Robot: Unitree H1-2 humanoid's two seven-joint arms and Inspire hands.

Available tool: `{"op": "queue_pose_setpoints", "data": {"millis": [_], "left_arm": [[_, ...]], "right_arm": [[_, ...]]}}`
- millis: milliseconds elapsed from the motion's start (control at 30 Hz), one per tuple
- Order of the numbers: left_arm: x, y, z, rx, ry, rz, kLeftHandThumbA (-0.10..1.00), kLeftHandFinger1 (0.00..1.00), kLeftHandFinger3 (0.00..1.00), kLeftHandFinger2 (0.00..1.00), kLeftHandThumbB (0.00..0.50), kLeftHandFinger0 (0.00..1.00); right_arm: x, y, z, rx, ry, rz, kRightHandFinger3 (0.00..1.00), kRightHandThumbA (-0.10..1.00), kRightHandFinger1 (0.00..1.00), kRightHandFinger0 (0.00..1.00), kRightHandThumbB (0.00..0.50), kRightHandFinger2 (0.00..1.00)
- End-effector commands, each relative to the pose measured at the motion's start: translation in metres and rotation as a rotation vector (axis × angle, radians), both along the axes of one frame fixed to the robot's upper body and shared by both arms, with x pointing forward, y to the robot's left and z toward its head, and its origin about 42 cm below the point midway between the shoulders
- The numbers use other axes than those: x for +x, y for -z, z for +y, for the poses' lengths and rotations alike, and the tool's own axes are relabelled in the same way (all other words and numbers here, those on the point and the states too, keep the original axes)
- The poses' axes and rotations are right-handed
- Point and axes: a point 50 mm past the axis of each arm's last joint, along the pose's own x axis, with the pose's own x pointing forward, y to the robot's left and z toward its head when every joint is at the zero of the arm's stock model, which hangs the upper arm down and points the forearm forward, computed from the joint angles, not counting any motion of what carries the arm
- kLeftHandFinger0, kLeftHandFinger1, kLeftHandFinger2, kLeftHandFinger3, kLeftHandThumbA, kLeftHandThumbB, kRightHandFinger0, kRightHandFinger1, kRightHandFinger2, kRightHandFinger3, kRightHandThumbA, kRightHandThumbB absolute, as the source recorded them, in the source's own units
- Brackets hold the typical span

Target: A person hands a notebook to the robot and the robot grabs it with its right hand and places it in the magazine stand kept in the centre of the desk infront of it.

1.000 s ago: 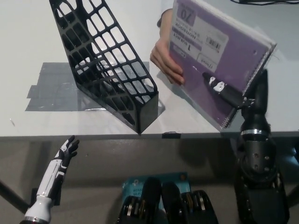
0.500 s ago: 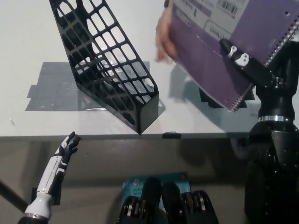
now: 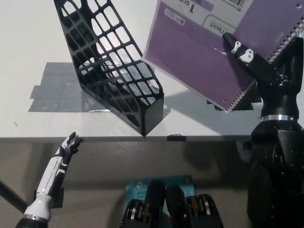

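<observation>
Purple spiral-bound notebook (image 3: 209,52), white printed label at its top, wire binding along its lower right edge, held tilted in the air just right of the black lattice magazine stand (image 3: 111,64) on the white table (image 3: 28,38). Right hand (image 3: 259,66) fingers (image 3: 237,47) clamped on the cover. Left hand (image 3: 66,147) hangs below the table edge, lower left of the stand, fingers loosely apart, holding nothing.

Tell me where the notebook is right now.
In the head view, the purple spiral notebook is at upper right, held in the air by the black right hand, just right of the black magazine stand on the desk.
</observation>
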Motion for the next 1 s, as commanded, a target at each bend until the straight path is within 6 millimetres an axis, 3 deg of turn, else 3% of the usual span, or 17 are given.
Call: {"op": "queue_pose_setpoints", "data": {"millis": [0, 300, 567, 700, 967], "left_arm": [[0.011, -0.016, 0.004, 0.013, 0.031, -0.066, 1.00, 1.00, 1.00, 1.00, 0.500, 1.00], [0.011, -0.016, 0.002, 0.015, 0.041, -0.066, 1.00, 1.00, 1.00, 1.00, 0.500, 1.00], [0.014, -0.019, 0.002, 0.024, 0.050, -0.073, 1.00, 1.00, 1.00, 1.00, 0.500, 1.00], [0.014, -0.019, 0.001, 0.031, 0.053, -0.072, 1.00, 1.00, 1.00, 1.00, 0.500, 1.00], [0.015, -0.020, 0.001, 0.031, 0.057, -0.075, 1.00, 1.00, 1.00, 1.00, 0.500, 1.00]], "right_arm": [[-0.003, -0.044, 0.014, 0.010, -0.034, -0.172, 0.00, 0.93, 0.00, 0.00, 0.052, 0.00], [0.009, -0.053, 0.035, 0.007, -0.041, -0.172, 0.00, 0.91, 0.00, 0.00, 0.029, 0.00], [0.004, -0.063, 0.041, 0.008, -0.028, -0.206, 0.00, 0.92, 0.00, 0.00, 0.052, 0.00], [0.003, -0.062, 0.043, -0.007, -0.014, -0.207, 0.00, 0.93, 0.00, 0.00, 0.035, 0.00], [0.002, -0.062, 0.049, -0.012, -0.012, -0.204, 0.00, 0.93, 0.00, 0.00, 0.059, 0.00]]}}
